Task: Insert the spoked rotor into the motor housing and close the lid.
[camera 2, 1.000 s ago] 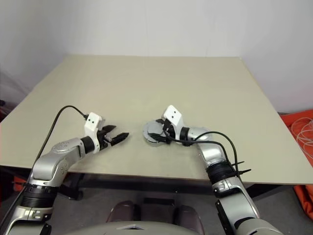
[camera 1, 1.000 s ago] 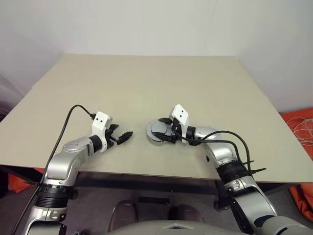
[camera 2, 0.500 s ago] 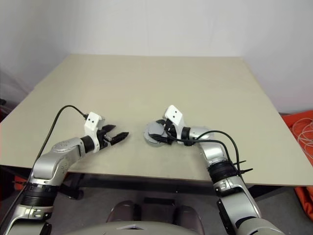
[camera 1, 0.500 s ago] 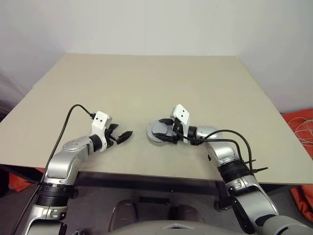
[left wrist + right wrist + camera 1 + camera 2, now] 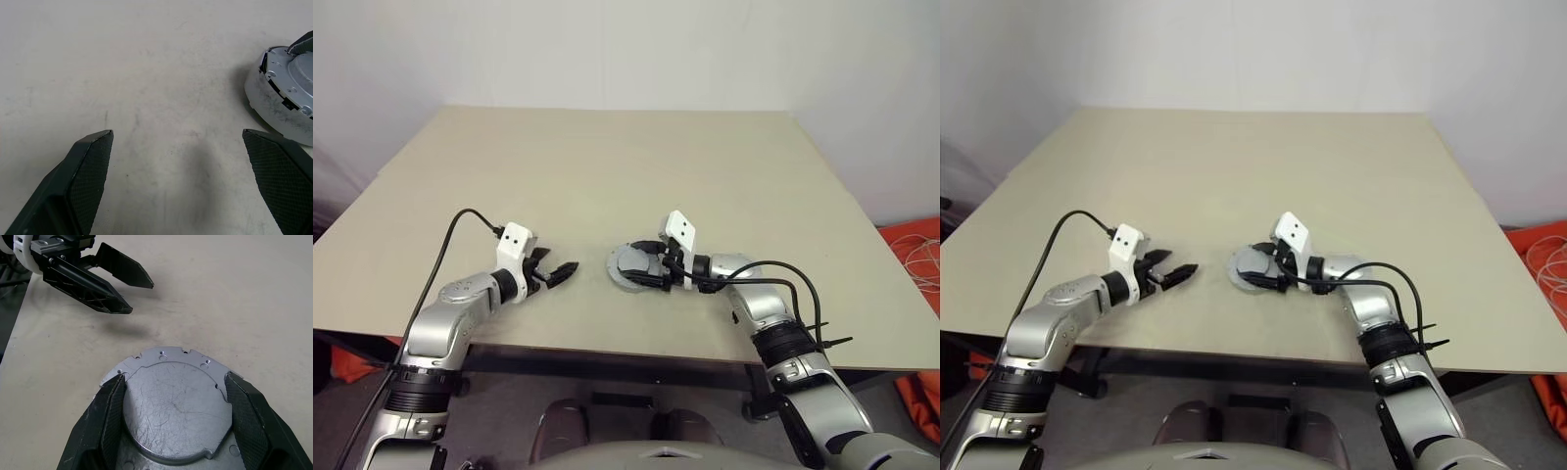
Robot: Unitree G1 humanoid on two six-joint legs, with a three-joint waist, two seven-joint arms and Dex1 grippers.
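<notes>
The housing [image 5: 631,268] lies flat on the desk [image 5: 607,166] near its front edge, and every other place here reads off it. The lid [image 5: 176,404] sits on top of the housing, a scratched silver plate with notched edges and small holes round its rim, so the assembly looks closed or nearly so; whether it is fully seated I cannot tell. The rotor, by my judgement, is already inside under that lid.

The right tool [image 5: 175,418] reaches in from the housing's right side, its two black fingers [image 5: 110,418] pressed against opposite edges of the lid's raised centre. That straddling grip lets it hold the plate centred, probably to press or twist it home against the housing below.

The left tool [image 5: 555,273] hangs just off the housing's left side, apart from it, fingers spread wide and gripping nothing. It points toward the housing, likely parked there ready to brace the body should the lid need force.
</notes>
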